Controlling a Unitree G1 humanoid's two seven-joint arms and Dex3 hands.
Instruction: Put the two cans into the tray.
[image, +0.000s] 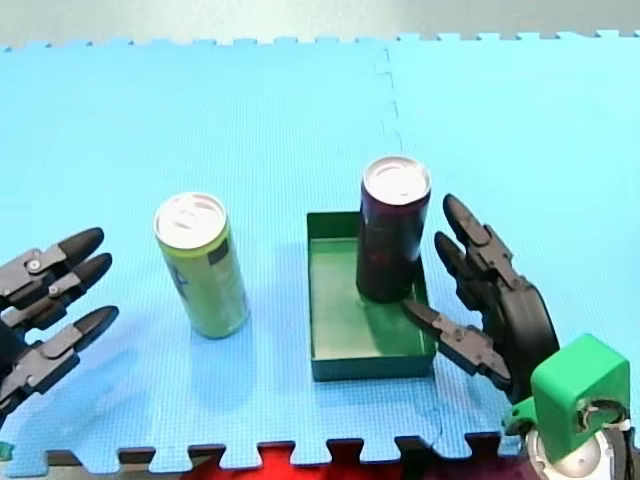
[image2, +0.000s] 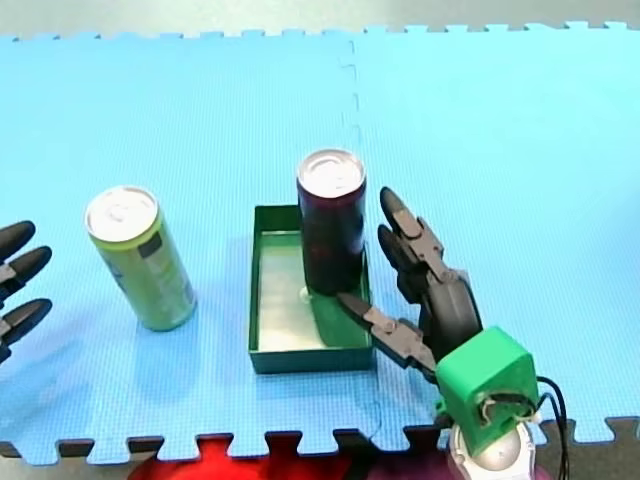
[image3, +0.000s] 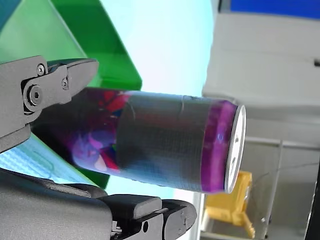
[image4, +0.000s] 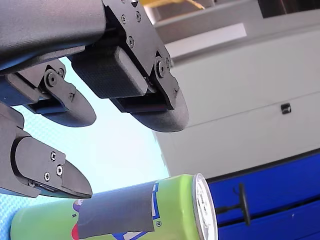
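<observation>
Open mat (image: 150, 110) separates left hand (image: 50, 300), green can (image: 205, 270), tray (image: 370, 364) (right hand (image: 490, 300) beside it).

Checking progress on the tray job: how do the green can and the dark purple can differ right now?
The dark purple can stands inside the green tray; the green can stands on the blue mat, outside the tray. The right hand, open, is close beside the dark purple can; the left hand, open, is farther from the green can. Both cans are upright and alike in shape.
</observation>
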